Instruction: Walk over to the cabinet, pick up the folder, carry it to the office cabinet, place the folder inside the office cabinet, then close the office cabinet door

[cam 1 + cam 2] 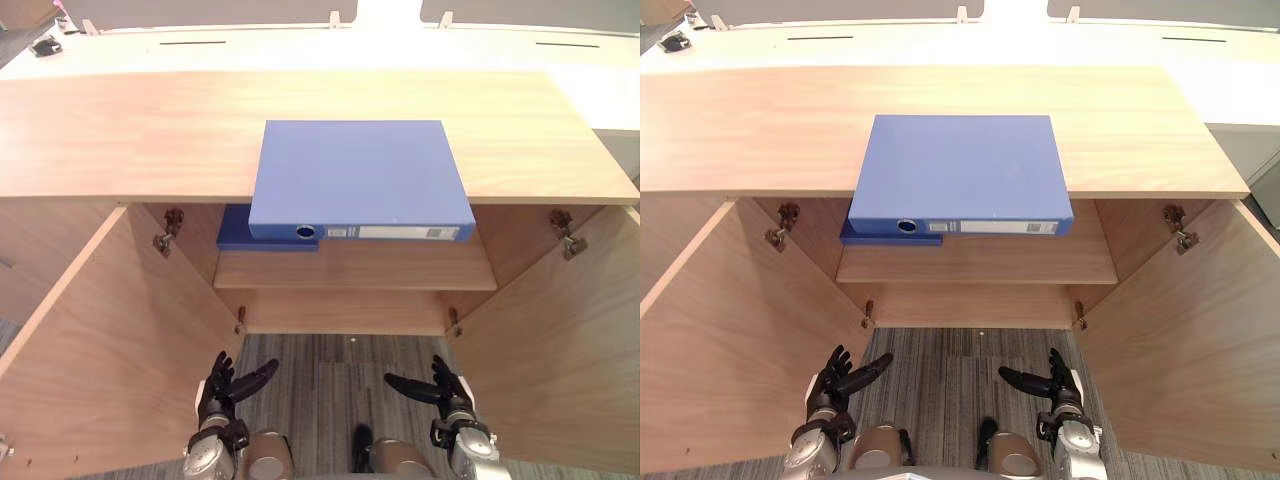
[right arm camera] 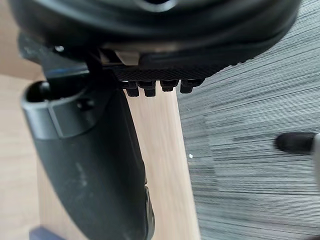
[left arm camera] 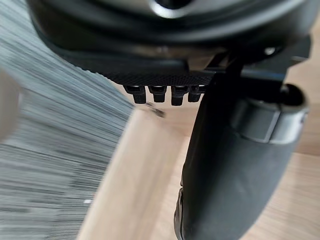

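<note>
Left hand, right hand: held low before the cabinet, fingers relaxed, empty. Blue folder: lay flat on cabinet top, spine overhanging front edge. Doors stood open.

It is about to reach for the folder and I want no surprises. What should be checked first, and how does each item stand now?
1. Flat blue folder within reach: ok, lying on the light wooden cabinet top, spine overhanging its front edge.
2. Left hand free: ok, open, empty, held low.
3. Right hand free: ok, open, empty.
4. Left door and right door swung open: ok.
5. Room on the inner wooden shelf: cannot tell; a darker blue folder lies at its left end.
</note>
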### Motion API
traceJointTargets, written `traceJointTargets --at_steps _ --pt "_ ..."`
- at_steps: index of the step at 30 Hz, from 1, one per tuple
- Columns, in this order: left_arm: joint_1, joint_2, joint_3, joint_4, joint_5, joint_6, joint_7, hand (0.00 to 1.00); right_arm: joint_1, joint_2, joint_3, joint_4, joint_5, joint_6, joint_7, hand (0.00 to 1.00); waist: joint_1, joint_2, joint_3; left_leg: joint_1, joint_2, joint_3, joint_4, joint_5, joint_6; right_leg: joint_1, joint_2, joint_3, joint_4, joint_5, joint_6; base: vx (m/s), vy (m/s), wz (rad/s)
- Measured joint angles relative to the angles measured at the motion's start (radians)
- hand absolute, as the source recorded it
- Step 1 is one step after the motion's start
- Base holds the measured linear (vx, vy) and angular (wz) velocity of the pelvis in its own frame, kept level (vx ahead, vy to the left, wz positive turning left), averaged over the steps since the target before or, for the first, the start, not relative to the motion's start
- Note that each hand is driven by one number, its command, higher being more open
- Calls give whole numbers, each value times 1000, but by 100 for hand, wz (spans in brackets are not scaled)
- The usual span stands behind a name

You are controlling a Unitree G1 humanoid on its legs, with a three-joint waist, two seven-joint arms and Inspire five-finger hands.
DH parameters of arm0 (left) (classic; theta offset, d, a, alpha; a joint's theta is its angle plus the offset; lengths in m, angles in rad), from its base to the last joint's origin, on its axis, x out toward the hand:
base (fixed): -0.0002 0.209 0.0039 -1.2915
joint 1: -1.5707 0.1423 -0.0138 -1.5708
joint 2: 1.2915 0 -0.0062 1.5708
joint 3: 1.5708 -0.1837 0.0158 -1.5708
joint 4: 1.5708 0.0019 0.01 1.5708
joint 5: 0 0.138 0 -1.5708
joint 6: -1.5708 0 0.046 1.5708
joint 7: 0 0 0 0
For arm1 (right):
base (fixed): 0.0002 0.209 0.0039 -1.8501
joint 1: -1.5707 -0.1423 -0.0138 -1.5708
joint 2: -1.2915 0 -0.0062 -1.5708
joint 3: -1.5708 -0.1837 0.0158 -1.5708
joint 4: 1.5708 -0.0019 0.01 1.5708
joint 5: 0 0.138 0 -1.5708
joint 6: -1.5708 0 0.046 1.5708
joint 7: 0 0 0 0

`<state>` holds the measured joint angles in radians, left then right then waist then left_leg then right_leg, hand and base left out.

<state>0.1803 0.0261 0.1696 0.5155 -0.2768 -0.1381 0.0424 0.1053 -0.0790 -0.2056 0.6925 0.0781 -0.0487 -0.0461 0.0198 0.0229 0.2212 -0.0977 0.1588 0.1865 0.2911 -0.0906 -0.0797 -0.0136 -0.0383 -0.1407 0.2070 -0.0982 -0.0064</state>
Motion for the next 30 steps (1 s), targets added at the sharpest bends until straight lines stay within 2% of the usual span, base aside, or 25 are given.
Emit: traceJointTargets --at_steps 2,4,10,12,16,21,25,30 --pt "-2 11 -1 -32 0 0 4 100 22 0 -5 2 0 0 0 100 1 -14 -11 38 -32 3 -56 12 13 24 -22 6 -30 3 21 179 124 -1" --pt "12 18 -1 -118 1 -1 5 100 41 0 -4 9 0 0 1 100 -3 -14 -13 73 -64 8 -101 19 23 52 -47 8 -56 4 37 116 101 6" --pt "78 44 -1 -357 12 -17 25 100 60 5 -2 11 -1 -1 2 100 0 -14 -16 111 -86 5 -161 37 30 74 -55 8 -80 8 43 31 26 2" --pt "107 51 -7 -450 64 -21 25 100 60 1 -2 17 -2 -6 3 100 0 -13 -17 123 -89 3 -182 48 29 81 -54 6 -86 8 44 -11 -14 2" --pt "177 128 -84 -695 189 -40 18 100 61 -29 -2 75 -4 -20 4 100 5 -2 -38 128 -89 -9 -194 56 29 88 -51 2 -90 9 45 -45 -22 6" --pt "204 268 -157 -927 395 -119 19 100 64 -74 -2 122 -13 -23 8 100 5 17 -57 163 -91 -15 -192 56 30 128 -50 2 -93 10 46 -45 -4 1" --pt "204 335 -160 -984 531 -161 25 100 64 -91 10 124 -32 -31 9 100 -7 20 -81 171 -91 -25 -193 57 31 142 -49 -1 -94 9 46 -71 -12 3" --pt "190 412 -184 -985 696 -169 47 100 66 -98 45 128 -34 -32 21 100 -10 17 -93 187 -91 -29 -220 72 26 149 -46 1 -104 9 46 -54 -10 1"
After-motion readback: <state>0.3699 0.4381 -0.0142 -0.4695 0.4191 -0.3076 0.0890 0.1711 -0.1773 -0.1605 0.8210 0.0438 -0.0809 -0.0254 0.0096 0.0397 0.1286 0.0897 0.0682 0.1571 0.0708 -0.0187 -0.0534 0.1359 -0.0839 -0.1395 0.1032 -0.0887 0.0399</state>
